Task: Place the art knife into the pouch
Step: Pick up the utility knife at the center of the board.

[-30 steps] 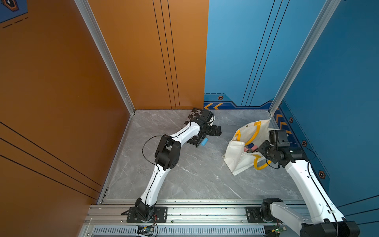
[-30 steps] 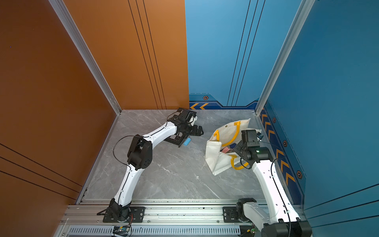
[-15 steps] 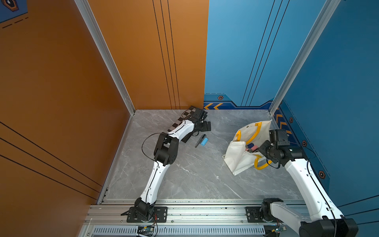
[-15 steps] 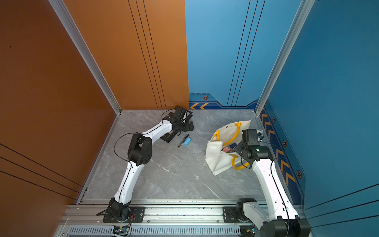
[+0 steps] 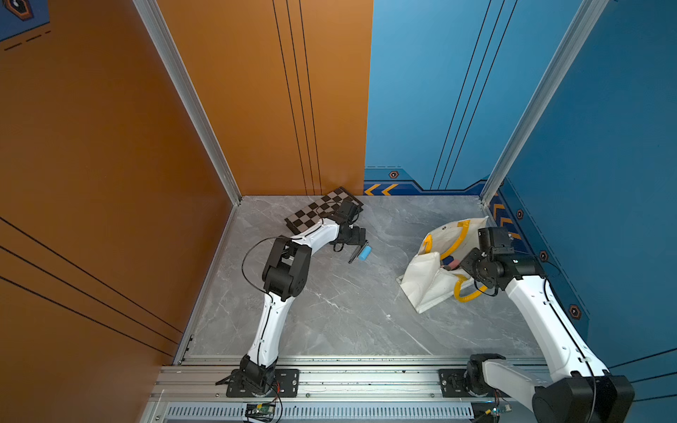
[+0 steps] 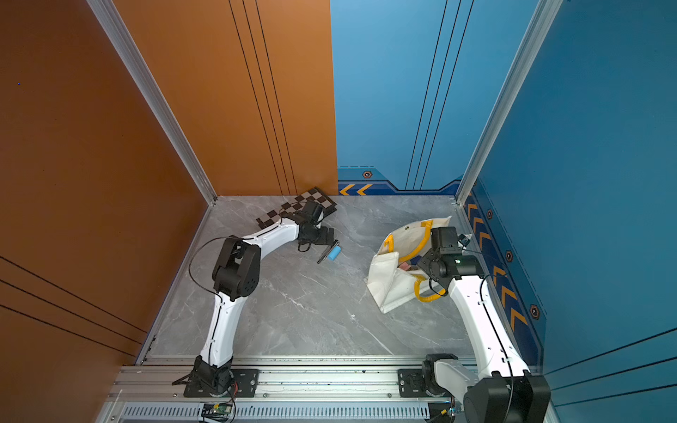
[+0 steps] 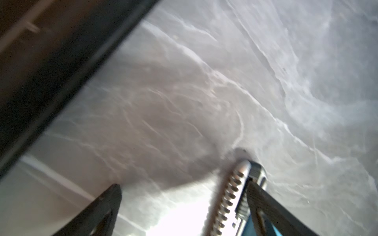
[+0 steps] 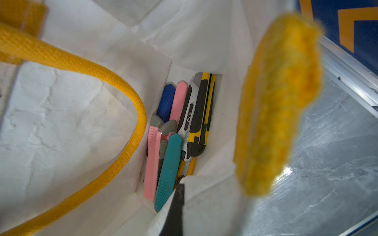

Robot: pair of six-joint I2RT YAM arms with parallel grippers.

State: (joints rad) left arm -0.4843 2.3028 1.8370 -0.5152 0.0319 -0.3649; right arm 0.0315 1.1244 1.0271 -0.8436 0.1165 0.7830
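Art knife [image 5: 361,253], silver and dark, lies flat on your grey marble table [image 5: 329,322], out in the open and well apart from the pouch [image 5: 425,282]. Orange walls [image 5: 110,164] close the table's left side and part of the back; blue walls [image 5: 604,146] close the rest. You have two arms [image 5: 274,322], one chessboard [image 5: 315,212] at the back, one pouch with two yellow handles [image 5: 456,238], and at least six other knives [image 8: 167,169] piled inside it. Your left tool [image 7: 182,183] stands spread, the knife just beside one finger. Your right tool [image 8: 180,190] is pressed together on the pouch's rim.
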